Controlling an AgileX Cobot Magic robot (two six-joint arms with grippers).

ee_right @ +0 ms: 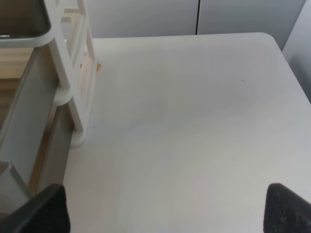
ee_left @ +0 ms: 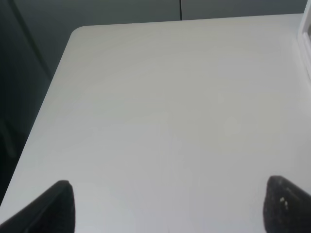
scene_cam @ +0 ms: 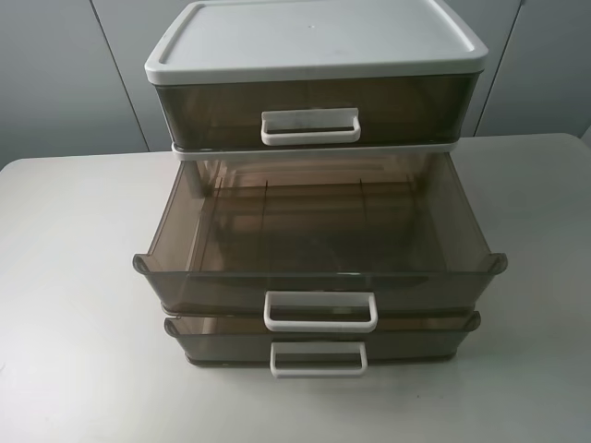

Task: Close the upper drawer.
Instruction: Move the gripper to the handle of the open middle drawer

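A three-drawer cabinet [scene_cam: 314,55] with a white frame and smoky brown drawers stands mid-table. Its top drawer [scene_cam: 309,101] sits flush, with a white handle [scene_cam: 309,126]. The drawer below it [scene_cam: 319,235] is pulled far out toward the front and is empty, with its own handle [scene_cam: 320,311]. The bottom drawer [scene_cam: 319,346] is partly open. Neither gripper shows in the exterior view. My left gripper [ee_left: 167,208] is open and empty over bare table left of the cabinet. My right gripper [ee_right: 165,208] is open and empty beside the cabinet's right side [ee_right: 73,87].
The white table [scene_cam: 74,277] stretches to both sides of the cabinet. Its left edge and rounded corner [ee_left: 77,31] show in the left wrist view. Its right far corner [ee_right: 272,39] shows in the right wrist view. Grey panels stand behind.
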